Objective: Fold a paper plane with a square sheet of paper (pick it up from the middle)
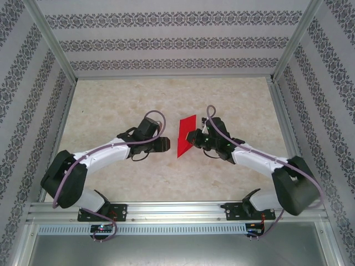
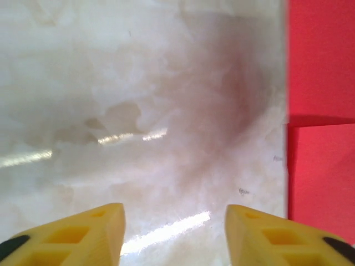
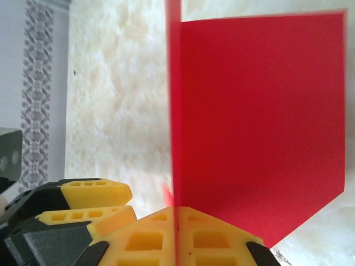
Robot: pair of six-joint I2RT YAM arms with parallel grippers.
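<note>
With our right pincer (image 3: 176, 215) clamped on the paper (image 1: 187, 136), holding it upright over the middle of the counter (image 1: 111, 105), and our left pincer (image 2: 175, 215) half open and empty just beside it, we'd best pinch the free edge squarely, without tugging.

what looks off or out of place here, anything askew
Nothing looks spilled or torn. The red paper is up on edge rather than flat, pinched in the shut right gripper; the open left gripper beside it is empty.
</note>
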